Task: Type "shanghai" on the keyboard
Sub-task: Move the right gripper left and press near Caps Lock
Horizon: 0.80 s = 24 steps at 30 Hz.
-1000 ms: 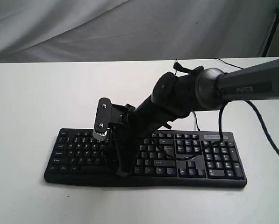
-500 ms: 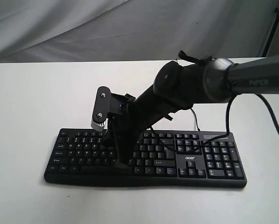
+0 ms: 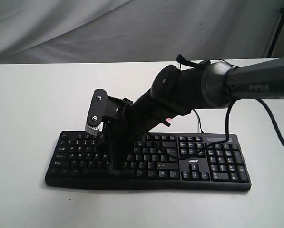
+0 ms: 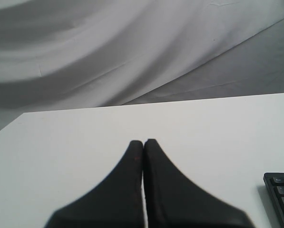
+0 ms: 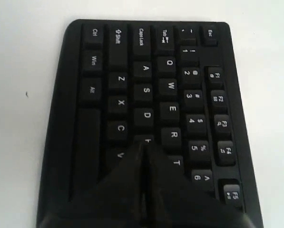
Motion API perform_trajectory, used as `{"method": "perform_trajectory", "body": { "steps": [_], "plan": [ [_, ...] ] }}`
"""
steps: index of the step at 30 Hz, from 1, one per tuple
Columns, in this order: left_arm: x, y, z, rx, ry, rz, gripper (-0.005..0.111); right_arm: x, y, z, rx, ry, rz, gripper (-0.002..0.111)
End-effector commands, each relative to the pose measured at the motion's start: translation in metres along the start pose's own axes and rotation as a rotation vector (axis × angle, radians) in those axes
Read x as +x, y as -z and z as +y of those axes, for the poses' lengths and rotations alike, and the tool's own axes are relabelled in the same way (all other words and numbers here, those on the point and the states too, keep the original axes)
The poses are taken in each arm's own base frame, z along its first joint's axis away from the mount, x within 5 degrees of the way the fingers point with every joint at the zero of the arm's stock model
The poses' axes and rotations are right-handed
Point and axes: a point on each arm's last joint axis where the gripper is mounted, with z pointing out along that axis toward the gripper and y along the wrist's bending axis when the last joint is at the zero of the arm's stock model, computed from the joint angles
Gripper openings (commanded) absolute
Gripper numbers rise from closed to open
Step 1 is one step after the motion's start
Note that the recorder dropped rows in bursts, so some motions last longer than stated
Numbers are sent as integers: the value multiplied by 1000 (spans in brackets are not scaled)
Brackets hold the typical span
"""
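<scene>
The black keyboard (image 3: 194,161) lies on the white table, its number pad and small white logo at the right end. My right gripper (image 3: 114,170) reaches down across it from the right, shut and holding nothing. Its tips hang over the left-middle letter keys. In the right wrist view the right gripper (image 5: 144,145) has its joined tips at the F key, on the keyboard (image 5: 146,90); whether they press it is unclear. My left gripper (image 4: 143,141) is shut and empty above bare table, with only a corner of the keyboard (image 4: 280,190) showing. The exterior view does not show the left gripper.
The white table (image 3: 32,95) extends all round the keyboard. A thin black cable (image 3: 199,124) runs off the keyboard's far edge. The right arm's own cable (image 3: 275,140) trails down at the right. Grey cloth (image 3: 132,28) hangs behind the table.
The right arm has shifted slightly leftward along the keyboard and risen a little, its shut tips still over the left-middle letter keys.
</scene>
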Motion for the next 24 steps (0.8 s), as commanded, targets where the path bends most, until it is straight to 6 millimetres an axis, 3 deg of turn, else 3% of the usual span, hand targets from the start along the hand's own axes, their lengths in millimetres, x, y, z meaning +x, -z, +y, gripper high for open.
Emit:
{"method": "perform_trajectory", "body": {
  "steps": [1, 18, 24],
  "plan": [
    [1, -1, 0, 5, 3, 4, 1, 0, -14, 3, 29, -20, 5, 0],
    [1, -1, 0, 5, 3, 4, 1, -42, -24, 9, 22, 14, -62, 0],
    [1, -1, 0, 5, 3, 4, 1, -57, -39, 9, 4, 6, -83, 0]
  ]
}}
